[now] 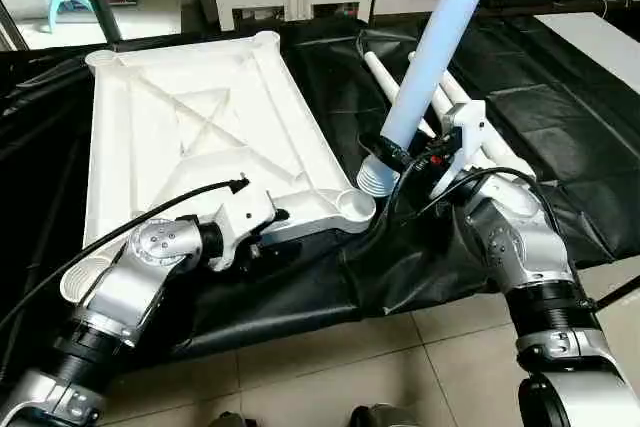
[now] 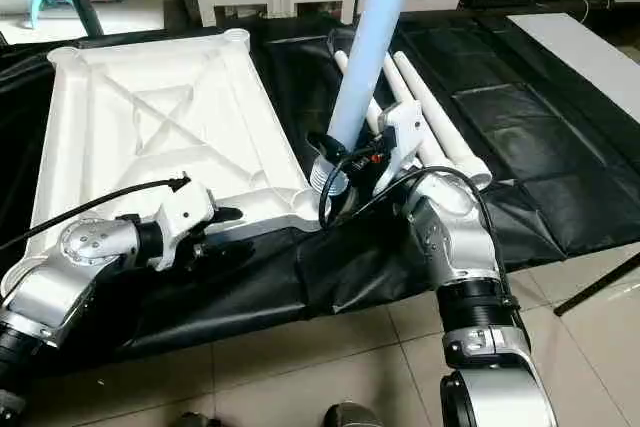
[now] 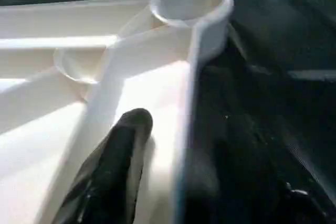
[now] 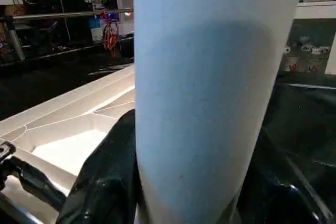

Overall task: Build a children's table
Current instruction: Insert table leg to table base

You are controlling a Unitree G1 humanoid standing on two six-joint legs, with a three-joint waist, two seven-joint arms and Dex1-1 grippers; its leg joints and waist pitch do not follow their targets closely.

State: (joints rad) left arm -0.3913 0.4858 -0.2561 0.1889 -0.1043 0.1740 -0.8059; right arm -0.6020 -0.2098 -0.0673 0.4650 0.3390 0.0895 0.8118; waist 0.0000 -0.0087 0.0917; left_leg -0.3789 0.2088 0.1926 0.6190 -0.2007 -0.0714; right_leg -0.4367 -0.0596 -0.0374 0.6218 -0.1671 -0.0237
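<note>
Tabletop (image 1: 190,137) lies ribs-up on the black sheet (image 1: 330,277), left of centre. Right gripper (image 1: 400,162) pinches a leg (image 1: 440,42) upright just beside the empty near corner socket (image 1: 355,205). Left gripper (image 3: 157,150) straddles the tabletop's near rim, jaws partly spread. Spare legs (image 2: 430,117) lie centre-right.

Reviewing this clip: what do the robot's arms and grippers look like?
Both forearms are silver metal with black ribbed joint rings. White housings carry the left gripper and right gripper, each with two black fingers. Black cables loop along both wrists.
</note>
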